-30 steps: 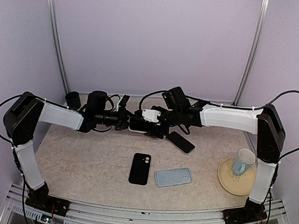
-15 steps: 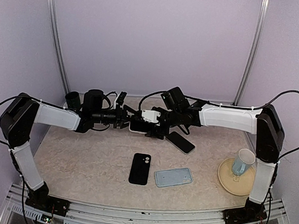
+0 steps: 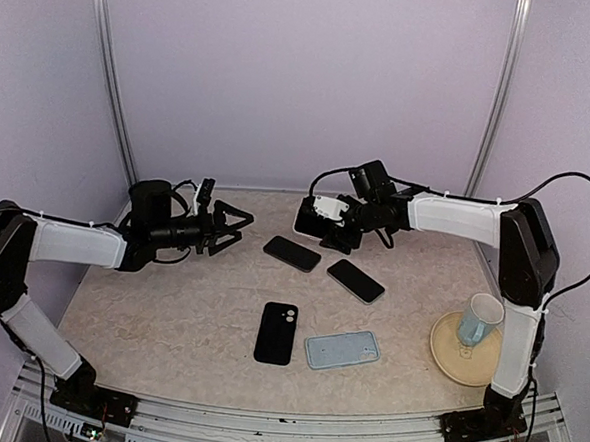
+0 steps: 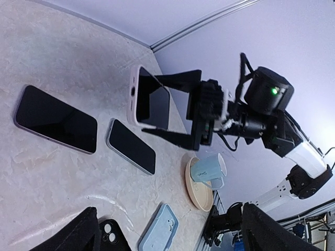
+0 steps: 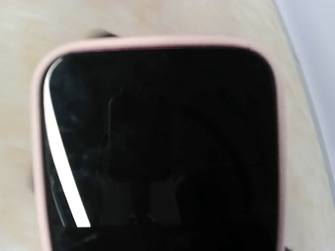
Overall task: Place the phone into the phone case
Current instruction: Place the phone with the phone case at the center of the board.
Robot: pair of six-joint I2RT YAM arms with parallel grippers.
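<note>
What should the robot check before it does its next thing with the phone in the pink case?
1. Right gripper holds the phone off the table: ok.
2. Pink case rim all round the phone: cannot tell; its lower end is out of view.
3. Left gripper open, apart from that phone: ok.
4. Two loose phones lie flat on the table, touching no gripper: ok.
5. Mug upright on its plate, far from both grippers: ok.

Table (image 3: 169,314): phones (image 3: 292,253), black case (image 3: 275,332), blue case (image 3: 342,349), plate (image 3: 445,352).
</note>
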